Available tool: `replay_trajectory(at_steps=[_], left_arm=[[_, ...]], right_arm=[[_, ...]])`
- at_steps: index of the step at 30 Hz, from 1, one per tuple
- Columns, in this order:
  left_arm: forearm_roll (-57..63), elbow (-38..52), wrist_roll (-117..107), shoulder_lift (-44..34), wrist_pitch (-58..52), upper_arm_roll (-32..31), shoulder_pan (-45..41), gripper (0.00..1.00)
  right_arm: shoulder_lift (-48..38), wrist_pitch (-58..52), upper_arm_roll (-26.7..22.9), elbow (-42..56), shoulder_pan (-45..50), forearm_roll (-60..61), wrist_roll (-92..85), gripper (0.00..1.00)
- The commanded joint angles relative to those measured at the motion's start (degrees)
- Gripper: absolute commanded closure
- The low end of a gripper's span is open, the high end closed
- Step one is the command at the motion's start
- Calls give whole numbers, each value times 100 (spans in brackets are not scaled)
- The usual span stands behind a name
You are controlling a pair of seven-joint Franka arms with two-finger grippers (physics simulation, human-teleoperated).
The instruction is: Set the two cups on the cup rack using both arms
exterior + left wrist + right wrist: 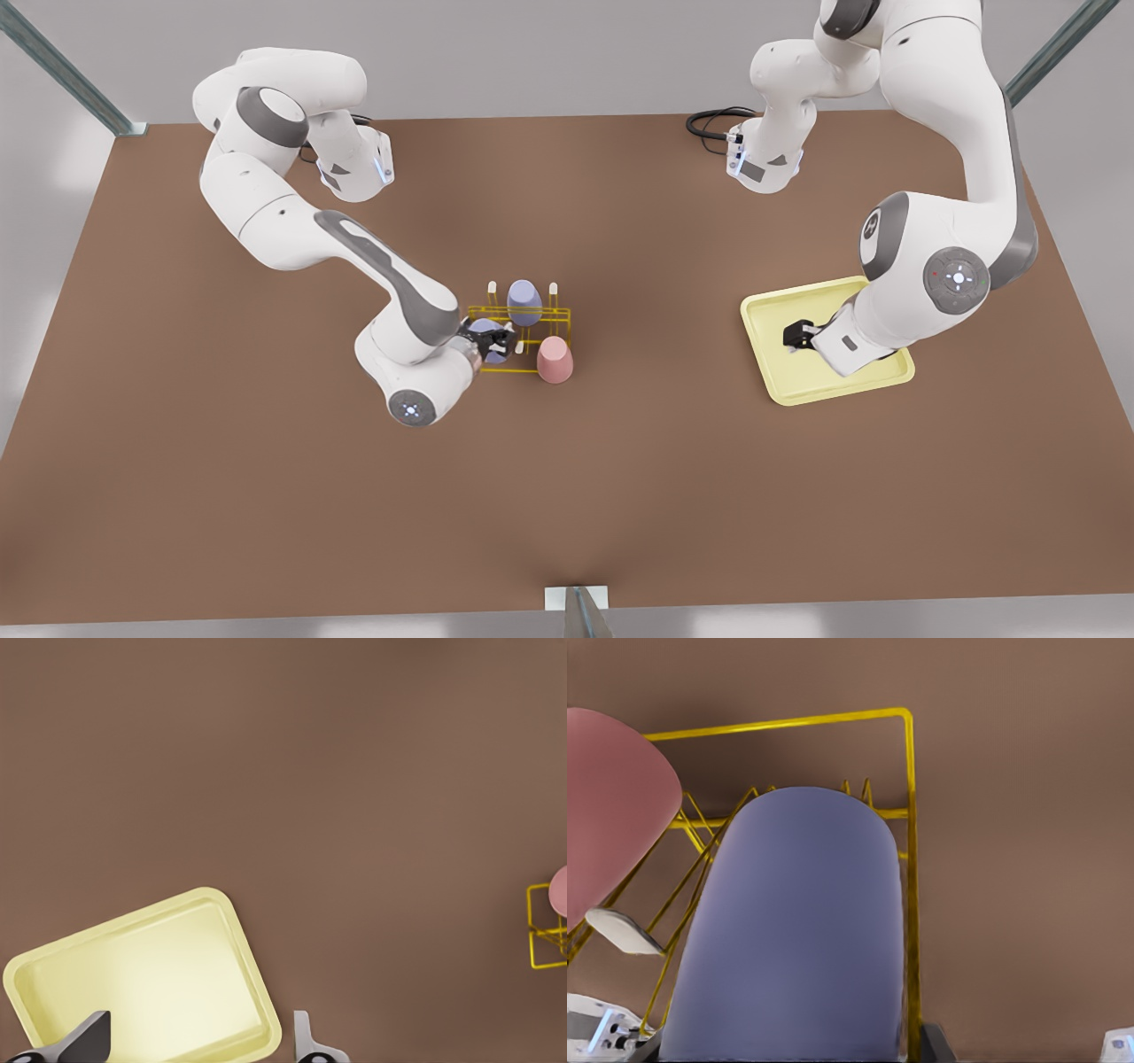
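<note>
We were looking at a simulated robot test cell: a bare brown table (266,496), grey metal frame struts (62,71) at the upper corners, blank grey surroundings.

**Brown table, rack, cups and tray on it**

The table (266,496) carries the rack (523,315) near its middle and the tray (771,372) well apart toward the front view's right. Both arm bases stand along its far edge.
</note>
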Motion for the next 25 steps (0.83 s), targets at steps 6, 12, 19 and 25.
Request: replay_trajectory(at_steps=[6,12,19,25], left_arm=[[4,4,-111,-15,33,-2,-47,0],[4,4,-102,-14,15,-2,-82,0],[83,12,-296,-15,-64,-72,-161,0],[303,109,-287,-6,-494,-46,-170,0]], right_arm=[[-30,-53,316,106,-290,199,-5,0],[-627,-580,423,1134,-1846,-2402,-1919,0],[-2358,-2021,-527,1626,-2453,-2245,-5200,0],[-4265,-1688,-3110,564,-1038,-311,-4892,0]])
